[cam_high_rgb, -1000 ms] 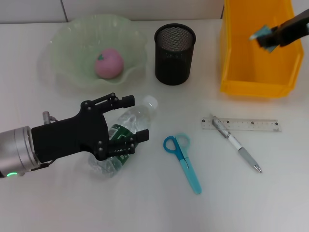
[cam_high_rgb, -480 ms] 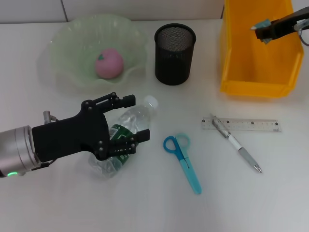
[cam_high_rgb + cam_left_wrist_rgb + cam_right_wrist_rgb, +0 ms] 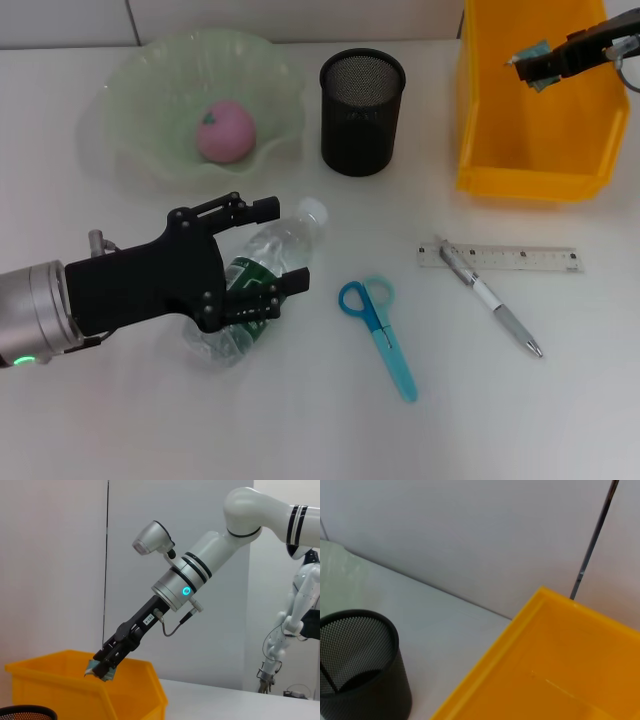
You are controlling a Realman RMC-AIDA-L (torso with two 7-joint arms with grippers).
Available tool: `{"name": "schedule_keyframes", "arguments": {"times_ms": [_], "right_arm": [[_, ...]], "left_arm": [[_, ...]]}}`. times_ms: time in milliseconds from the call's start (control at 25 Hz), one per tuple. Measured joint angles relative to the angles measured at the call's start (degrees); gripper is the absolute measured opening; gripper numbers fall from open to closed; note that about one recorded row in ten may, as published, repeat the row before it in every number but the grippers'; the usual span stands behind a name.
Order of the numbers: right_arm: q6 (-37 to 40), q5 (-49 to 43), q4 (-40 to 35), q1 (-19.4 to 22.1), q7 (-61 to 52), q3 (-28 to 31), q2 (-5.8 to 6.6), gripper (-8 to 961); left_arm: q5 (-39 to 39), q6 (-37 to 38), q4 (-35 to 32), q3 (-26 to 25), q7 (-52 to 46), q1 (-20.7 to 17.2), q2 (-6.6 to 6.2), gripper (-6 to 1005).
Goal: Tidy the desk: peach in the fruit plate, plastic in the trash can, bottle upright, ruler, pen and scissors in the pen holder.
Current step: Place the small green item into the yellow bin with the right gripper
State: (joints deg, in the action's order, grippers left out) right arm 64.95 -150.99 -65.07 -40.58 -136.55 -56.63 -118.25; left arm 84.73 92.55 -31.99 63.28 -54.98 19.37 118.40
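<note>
The right gripper (image 3: 527, 68) pinches the plastic (image 3: 99, 670) over the yellow bin (image 3: 480, 120), ready to drop. The left gripper (image 3: 262, 255) hovers wide open above the lying bottle (image 3: 285, 238), not squeezing yet.

The left tool (image 3: 262, 250) hides much of the bottle (image 3: 262, 262) (label mostly covered, cap showing).

A white desk (image 3: 300, 420) stands against a pale grey panelled wall (image 3: 55, 570) with dark vertical seams.
</note>
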Motion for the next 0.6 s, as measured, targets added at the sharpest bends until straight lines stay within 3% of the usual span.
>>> {"name": "schedule_keyframes", "arguments": {"times_ms": [40,320,480,600], "right_arm": [[0.5,0.0,-0.5,0.0,0.0,0.0,0.01,790],[5.4,-2.1,-5.6,0.3,-2.5,-0.8,-0.68,791],[7.1,-3.2,-6.8,0.2,-4.4,-1.0,0.42,792],[7.0,-6.0,-8.2,0.4,-4.4,-1.1,-0.12,792]], "left_arm": [[0.0,0.0,0.0,0.0,0.0,0.1,-0.01,812],[0.0,0.1,0.0,0.0,-0.1,0.2,-0.02,813],[0.0,0.2,0.0,0.1,-0.1,0.3,-0.02,813],[0.0,0.2,0.0,0.1,-0.1,0.3,-0.02,813]]}}
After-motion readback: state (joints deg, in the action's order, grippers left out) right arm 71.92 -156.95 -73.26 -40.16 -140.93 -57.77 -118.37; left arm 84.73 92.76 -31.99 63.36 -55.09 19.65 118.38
